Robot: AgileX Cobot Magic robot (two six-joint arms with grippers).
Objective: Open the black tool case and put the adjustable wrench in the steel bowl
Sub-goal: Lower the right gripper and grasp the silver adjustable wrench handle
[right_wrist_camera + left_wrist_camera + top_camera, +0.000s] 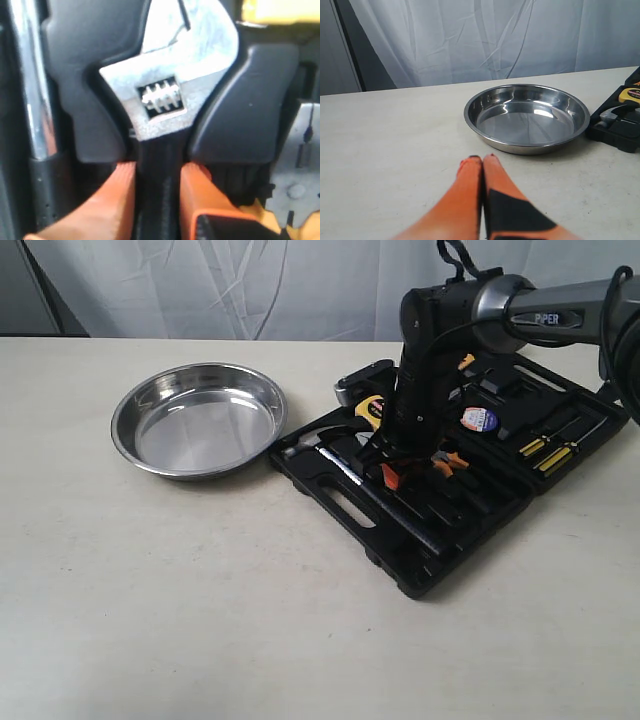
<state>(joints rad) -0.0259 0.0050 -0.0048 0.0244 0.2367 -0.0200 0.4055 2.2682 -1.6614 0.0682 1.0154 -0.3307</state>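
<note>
The wrench lies in its moulded slot in the opened case. Its silver head and thumb wheel show, and its black handle runs back between the orange fingers. Your right end effector is clenched on that handle, one finger pressed to each side, and the wrench is not lifted out of the slot. In the exterior view the right arm comes in from 3 o'clock and drops straight down into the middle of the case, hiding the wrench there.

The hammer sits in the slot at the wrench's 9 o'clock, with a yellow tape measure at 12 o'clock of it. The orange-handled pliers lie at the arm's 3 o'clock. The lid lies flat at 2 o'clock of the tool tray, with yellow screwdrivers in it.

The bowl stands on the worktop at the case's 9 o'clock, nearly touching its corner, with nothing in it.

Your left end effector is clenched with its tips together on nothing, well above the worktop and short of the bowl.
</note>
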